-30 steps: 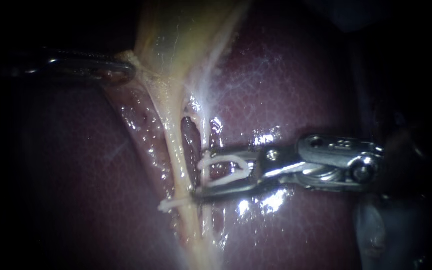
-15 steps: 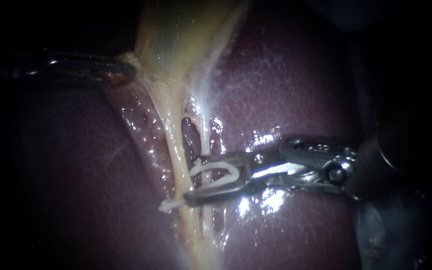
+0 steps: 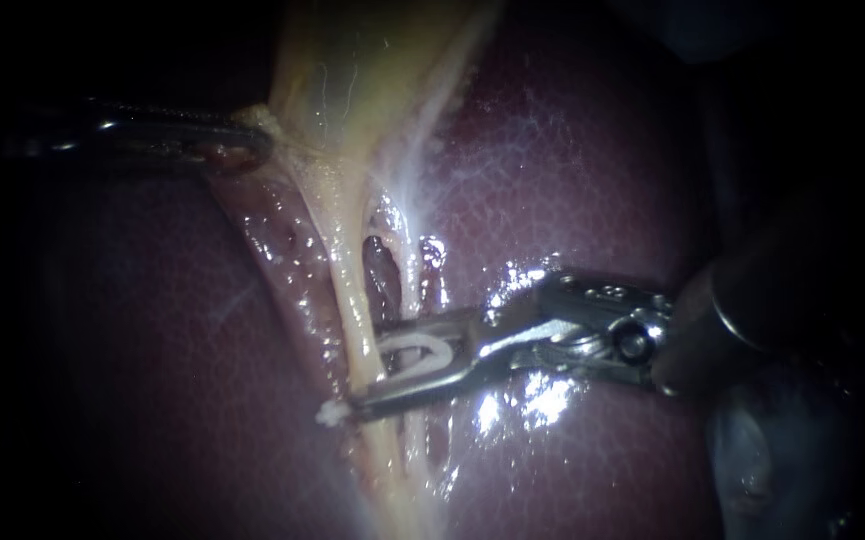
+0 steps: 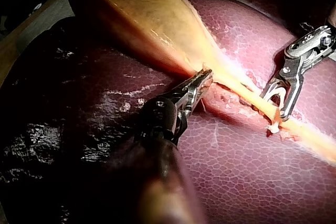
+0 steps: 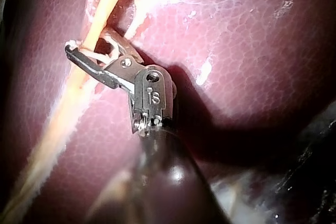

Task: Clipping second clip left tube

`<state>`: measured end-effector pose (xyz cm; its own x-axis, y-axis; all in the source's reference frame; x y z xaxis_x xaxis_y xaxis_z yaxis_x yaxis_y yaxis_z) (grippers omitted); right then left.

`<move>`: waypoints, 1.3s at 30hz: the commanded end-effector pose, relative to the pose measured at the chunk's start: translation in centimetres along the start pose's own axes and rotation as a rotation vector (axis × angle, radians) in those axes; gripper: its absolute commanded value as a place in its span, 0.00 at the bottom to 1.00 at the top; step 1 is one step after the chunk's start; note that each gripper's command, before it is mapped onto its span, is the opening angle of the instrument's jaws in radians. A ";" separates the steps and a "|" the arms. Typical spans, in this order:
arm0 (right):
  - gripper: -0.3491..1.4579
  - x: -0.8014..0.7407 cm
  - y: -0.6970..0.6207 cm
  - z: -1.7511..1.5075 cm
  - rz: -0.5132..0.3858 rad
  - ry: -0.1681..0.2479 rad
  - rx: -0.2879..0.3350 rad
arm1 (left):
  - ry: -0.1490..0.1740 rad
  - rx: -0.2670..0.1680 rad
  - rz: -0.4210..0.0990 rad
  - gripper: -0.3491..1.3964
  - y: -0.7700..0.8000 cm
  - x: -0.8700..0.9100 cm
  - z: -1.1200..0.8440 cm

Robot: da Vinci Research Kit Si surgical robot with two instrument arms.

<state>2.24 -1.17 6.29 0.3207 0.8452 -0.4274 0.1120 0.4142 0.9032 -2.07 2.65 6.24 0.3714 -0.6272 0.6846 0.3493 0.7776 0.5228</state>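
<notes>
Right instrument claw (image 3: 377, 365) wide open, holding white clip (image 3: 422, 350) astride left tube (image 3: 347, 290); left instrument claw (image 3: 242, 150) clamped on gallbladder (image 3: 352, 60). Risk: skewed closure, clip slipping off.

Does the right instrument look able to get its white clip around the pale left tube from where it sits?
Probably yes. The right instrument, its jaws holding the clip, reaches across the left tube with nothing between them. The left instrument grips the gallbladder well clear.
</notes>
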 end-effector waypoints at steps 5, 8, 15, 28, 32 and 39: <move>0.46 0.06 -0.08 0.07 0.021 0.027 0.052 | 0.000 0.000 0.000 0.00 0.00 0.00 0.00; 0.46 0.10 -0.13 0.11 0.034 0.048 0.080 | 0.000 0.000 0.000 0.00 0.00 0.00 0.01; 0.45 0.28 -0.33 0.12 0.061 0.095 0.125 | 0.000 0.000 0.000 0.00 0.00 0.00 0.01; 0.26 0.31 -0.42 0.04 0.085 0.081 0.145 | 0.000 -0.001 0.000 0.00 0.00 0.00 0.01; 0.10 0.30 -0.42 0.03 0.100 0.068 0.161 | 0.000 -0.001 0.000 0.00 0.00 0.00 0.01; 0.00 0.29 -0.42 0.04 0.095 0.059 0.172 | 0.000 -0.001 0.000 0.00 -0.01 0.00 0.02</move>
<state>2.33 -1.10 5.79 0.2835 0.8979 -0.3366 0.2423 0.2726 0.9311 -2.09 2.64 6.25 0.3714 -0.6270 0.6847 0.3503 0.7776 0.5221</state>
